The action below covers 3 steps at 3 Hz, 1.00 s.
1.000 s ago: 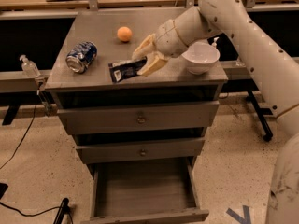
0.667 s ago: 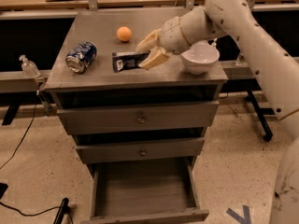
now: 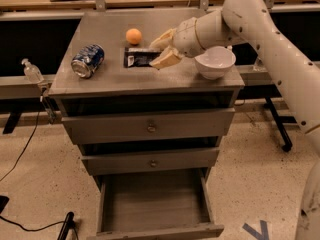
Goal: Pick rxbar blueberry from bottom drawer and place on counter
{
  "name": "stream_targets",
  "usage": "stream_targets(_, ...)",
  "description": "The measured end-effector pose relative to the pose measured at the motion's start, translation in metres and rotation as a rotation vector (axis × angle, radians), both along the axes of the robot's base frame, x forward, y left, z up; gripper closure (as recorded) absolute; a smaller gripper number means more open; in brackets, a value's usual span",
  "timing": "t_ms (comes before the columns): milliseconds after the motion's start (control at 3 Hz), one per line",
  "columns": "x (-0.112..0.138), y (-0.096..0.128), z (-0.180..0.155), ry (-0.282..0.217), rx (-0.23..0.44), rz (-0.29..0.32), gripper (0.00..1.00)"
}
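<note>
Gripper (image 3: 163, 49) sits low over the counter (image 3: 107, 26), at the right end of the rxbar blueberry (image 3: 138, 57); whether it clamps the bar or stands free of it cannot be told. The dark-wrapped bar lies flat near the counter's middle. Just behind it rests an orange (image 3: 133, 36). A blue-and-silver soda can (image 3: 88, 60) lies on its side to the left, and a white bowl (image 3: 215, 62) stands right of the gripper. Below two shut knobbed drawers (image 3: 150, 127), the bottom drawer (image 3: 160, 232) is pulled out.
</note>
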<state>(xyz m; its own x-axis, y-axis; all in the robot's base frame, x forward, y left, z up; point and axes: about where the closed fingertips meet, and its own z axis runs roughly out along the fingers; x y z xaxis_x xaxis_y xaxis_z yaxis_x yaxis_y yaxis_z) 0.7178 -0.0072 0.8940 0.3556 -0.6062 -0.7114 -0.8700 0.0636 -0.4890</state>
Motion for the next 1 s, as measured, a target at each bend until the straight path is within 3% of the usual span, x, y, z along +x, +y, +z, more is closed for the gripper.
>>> stream_targets(333, 0.0003, 0.0032, -0.0018, 0.002, 0.002, 0.003, 0.48)
stream_targets(1000, 0.0000, 0.0077, -0.0045, 0.006, 0.002, 0.010, 0.02)
